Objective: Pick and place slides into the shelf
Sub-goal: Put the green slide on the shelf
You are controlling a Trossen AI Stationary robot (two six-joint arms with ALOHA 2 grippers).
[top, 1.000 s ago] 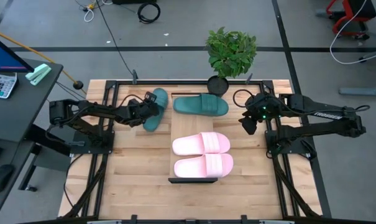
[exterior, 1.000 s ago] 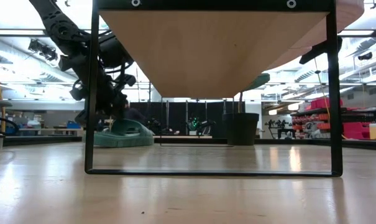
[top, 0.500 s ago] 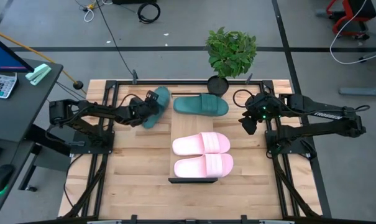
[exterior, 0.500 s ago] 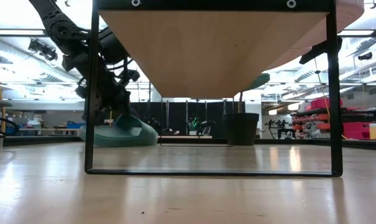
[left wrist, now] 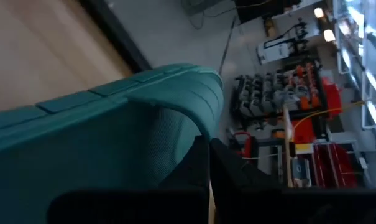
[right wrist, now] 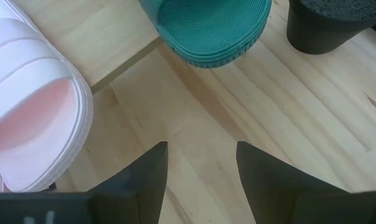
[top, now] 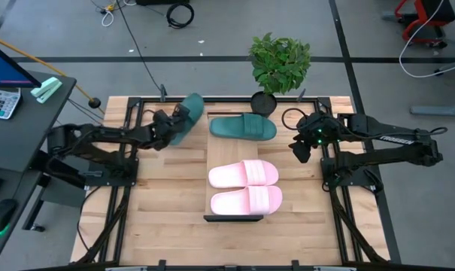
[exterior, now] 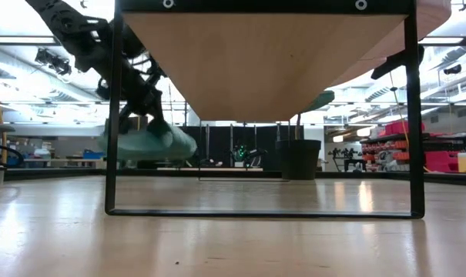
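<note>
Teal is the colour of the slide point(top: 186, 117) that is gripped by the left gripper point(top: 167, 126) near the far left part of the table point(top: 167, 203). In the low view this slide point(exterior: 146, 143) is seen lifted clear of the table surface, with the left arm reaching down to it from above. In the left wrist view the strap of the held slide point(left wrist: 113, 124) is seen clamped between the dark fingers point(left wrist: 197, 168), which are closed on it.

On the shelf point(top: 212, 179), which lies in the middle of the table, three slides are placed crosswise. A second teal slide point(top: 243, 127) is laid at the far end of the shelf, and two pink slides are laid side by side nearer the front: one pink slide point(top: 244, 174) just behind the other pink slide point(top: 246, 200). The two pink ones are touching or nearly touching along their long sides.

The right gripper point(top: 301, 148) is held above the table just to the right of the shelf, apart from every slide. In the right wrist view its fingers point(right wrist: 144, 180) are seen spread apart with nothing between them, bare wood showing in the gap.

A potted plant point(top: 278, 66) is standing at the far edge of the table, just behind the teal slide on the shelf.
</note>
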